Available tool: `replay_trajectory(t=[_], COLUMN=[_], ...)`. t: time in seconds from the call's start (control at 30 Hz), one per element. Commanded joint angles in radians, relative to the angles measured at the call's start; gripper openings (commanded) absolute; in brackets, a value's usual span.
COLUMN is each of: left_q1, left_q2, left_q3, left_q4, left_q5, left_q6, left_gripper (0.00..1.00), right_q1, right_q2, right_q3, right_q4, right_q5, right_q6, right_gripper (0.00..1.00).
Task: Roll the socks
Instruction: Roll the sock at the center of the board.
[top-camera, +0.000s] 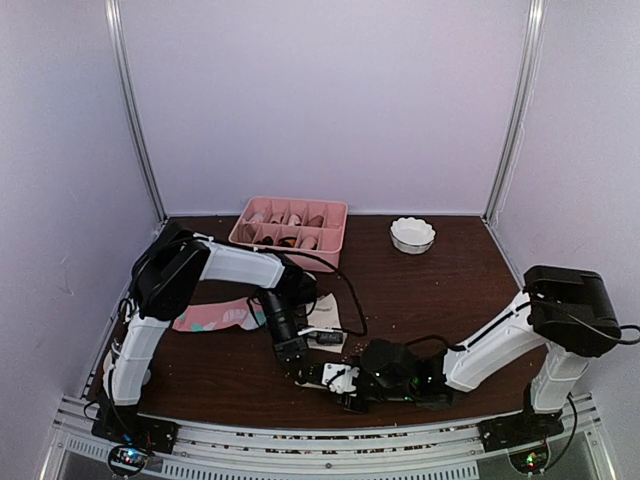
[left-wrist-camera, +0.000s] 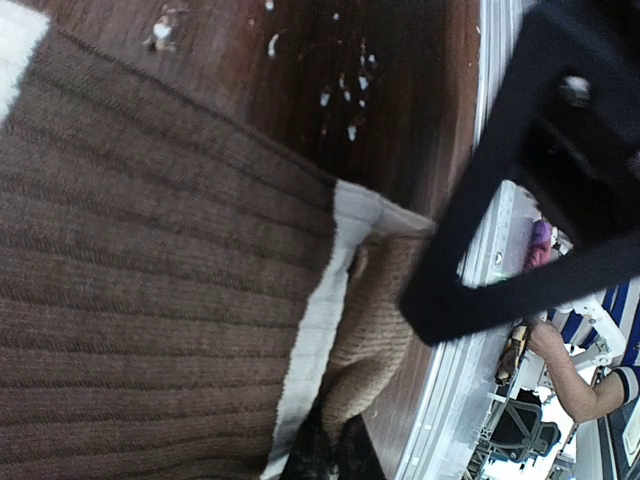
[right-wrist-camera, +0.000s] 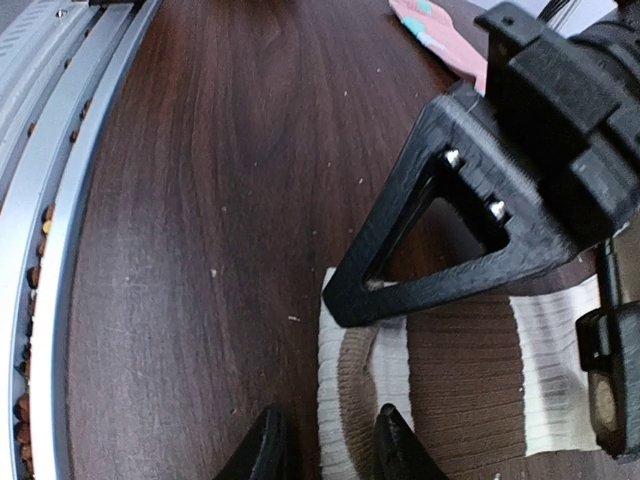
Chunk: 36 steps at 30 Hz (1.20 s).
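Observation:
The brown sock (right-wrist-camera: 470, 370) with white bands lies flat near the table's front; in the top view only a pale patch of the brown sock (top-camera: 322, 314) shows behind the arms. My left gripper (left-wrist-camera: 335, 445) is shut on a folded-up bit of its brown end, and the brown sock (left-wrist-camera: 150, 300) fills the left half of that view. My right gripper (right-wrist-camera: 330, 445) straddles the sock's white-and-brown edge. One finger is on the wood, the other over the fabric, with a gap left. The two grippers meet in the top view, left gripper (top-camera: 300, 370), right gripper (top-camera: 342, 385). The pink sock (top-camera: 212, 318) lies flat to the left.
A pink divided tray (top-camera: 338, 225) stands at the back with rolled items in it. A white bowl (top-camera: 412, 235) sits to its right. Crumbs dot the dark wood. The metal rail (right-wrist-camera: 50, 200) runs along the near edge, close to both grippers.

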Motion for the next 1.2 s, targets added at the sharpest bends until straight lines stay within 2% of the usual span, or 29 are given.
replay_trajectory(t=[0.0,0.27,0.33,0.5,0.57,0.6,0.63,0.83,0.9,0.93,1.0,1.17], left_q1=[0.007,0.007,0.007,0.011,0.018,0.023,0.026,0.027,0.023,0.02,0.005,-0.058], left_q2=[0.05,0.049,0.047,-0.025,-0.087,-0.122,-0.165,-0.369,-0.397,-0.406,-0.418,-0.434], left_q3=[-0.015,-0.001,0.005,-0.027,-0.064,-0.092,-0.127,-0.296,-0.326,-0.339,-0.359,-0.397], left_q4=[0.105,0.085,0.077,0.1,0.165,0.205,0.252,0.463,0.498,0.513,0.537,0.601], left_q5=[-0.215,-0.196,-0.193,-0.187,-0.186,-0.185,-0.189,-0.207,-0.205,-0.205,-0.212,-0.267], left_q6=[-0.002,0.015,0.025,0.053,0.045,0.04,0.039,0.088,0.113,0.124,0.146,0.171], left_gripper=[0.0,0.05,0.08,0.35,0.43,0.53,0.57,0.62,0.89,0.92,0.92,0.82], right_q1=[0.0,-0.01,-0.02,-0.066,-0.085,-0.097,-0.109,-0.188,-0.219,-0.234,-0.259,-0.307], right_q2=[0.045,0.086,0.092,0.089,0.085,0.081,0.078,0.069,0.074,0.075,0.08,0.086], right_q3=[0.008,0.012,0.016,0.011,0.001,-0.006,-0.011,-0.033,-0.029,-0.027,-0.025,-0.027], right_q4=[0.028,0.045,0.035,-0.016,-0.027,-0.027,-0.026,-0.002,0.004,0.007,0.012,0.009], right_q5=[-0.011,0.012,0.009,-0.071,-0.11,-0.128,-0.15,-0.292,-0.344,-0.365,-0.41,-0.468], right_q6=[0.008,0.032,0.043,0.119,0.153,0.173,0.195,0.325,0.377,0.399,0.44,0.511], right_gripper=[0.29,0.21,0.16,0.04,0.0,0.0,0.0,0.0,0.0,0.0,0.0,0.0])
